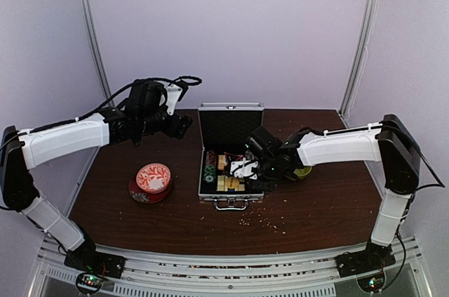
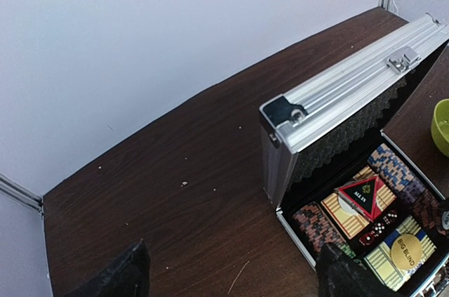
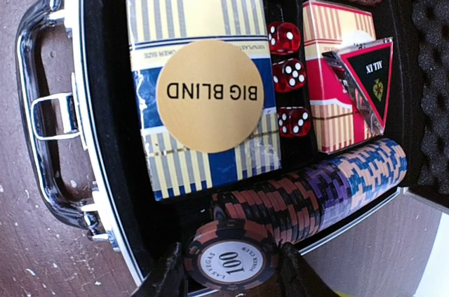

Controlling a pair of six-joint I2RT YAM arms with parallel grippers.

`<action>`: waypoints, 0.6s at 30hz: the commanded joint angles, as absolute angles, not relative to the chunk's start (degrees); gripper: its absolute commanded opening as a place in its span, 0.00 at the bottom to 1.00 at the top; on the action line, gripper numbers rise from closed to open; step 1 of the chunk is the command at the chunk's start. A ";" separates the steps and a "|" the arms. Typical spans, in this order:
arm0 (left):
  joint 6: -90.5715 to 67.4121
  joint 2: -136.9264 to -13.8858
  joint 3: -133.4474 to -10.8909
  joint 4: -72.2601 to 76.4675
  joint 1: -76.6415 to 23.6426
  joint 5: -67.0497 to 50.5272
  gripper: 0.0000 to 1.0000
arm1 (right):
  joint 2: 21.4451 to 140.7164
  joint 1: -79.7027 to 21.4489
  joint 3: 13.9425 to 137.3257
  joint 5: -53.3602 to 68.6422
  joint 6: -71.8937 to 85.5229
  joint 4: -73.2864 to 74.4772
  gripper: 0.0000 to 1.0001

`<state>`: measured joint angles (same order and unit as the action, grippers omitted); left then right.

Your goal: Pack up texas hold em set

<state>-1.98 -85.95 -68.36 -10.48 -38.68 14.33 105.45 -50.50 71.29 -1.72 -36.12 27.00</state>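
Note:
The silver case stands open mid-table, its lid upright. Inside lie two striped card decks, a round "BIG BLIND" button, a triangular "ALL IN" button, three red dice and rows of striped poker chips. My right gripper hangs over the case's right front corner, shut on a black-and-salmon "100" chip at the end of the chip row. My left gripper is open over bare table just left of the case's lid, holding nothing.
A round red tin with a white floral lid sits left of the case. A lime-green bowl lies right of it, under my right arm. Crumbs dot the table in front of the case. The case handle faces the near edge.

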 commanded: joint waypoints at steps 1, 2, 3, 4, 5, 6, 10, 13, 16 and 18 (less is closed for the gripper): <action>-1.61 -86.62 -69.90 -8.96 -38.68 13.73 0.83 | 106.32 -50.99 70.23 -4.16 -36.39 25.51 0.47; -1.65 -86.64 -69.94 -8.96 -38.69 13.66 0.83 | 106.49 -50.99 70.22 -4.43 -36.35 25.35 0.48; -1.62 -86.66 -69.96 -8.92 -38.67 13.68 0.83 | 106.58 -51.04 70.22 -4.73 -36.32 25.25 0.48; -1.64 -86.64 -69.96 -8.96 -38.67 13.58 0.83 | 106.64 -51.04 70.21 -4.94 -36.22 25.16 0.48; -1.59 -86.70 -69.96 -8.94 -38.68 13.54 0.83 | 106.76 -50.94 70.29 -5.00 -36.15 25.14 0.48; -1.71 -86.74 -69.96 -9.03 -38.72 13.54 0.83 | 106.86 -50.97 70.35 -4.99 -36.12 25.19 0.48; -1.68 -86.74 -69.96 -9.05 -38.67 13.44 0.83 | 107.17 -51.04 70.49 -4.48 -35.83 25.32 0.49; -1.74 -86.75 -69.96 -9.11 -38.72 13.34 0.83 | 107.43 -51.01 70.48 -4.30 -35.95 25.46 0.51; -1.72 -86.77 -69.96 -9.09 -38.68 13.33 0.84 | 107.60 -51.03 70.49 -4.39 -35.95 25.57 0.52; -1.70 -86.83 -70.04 -9.14 -38.74 13.20 0.83 | 107.58 -51.02 70.62 -4.39 -35.86 25.66 0.53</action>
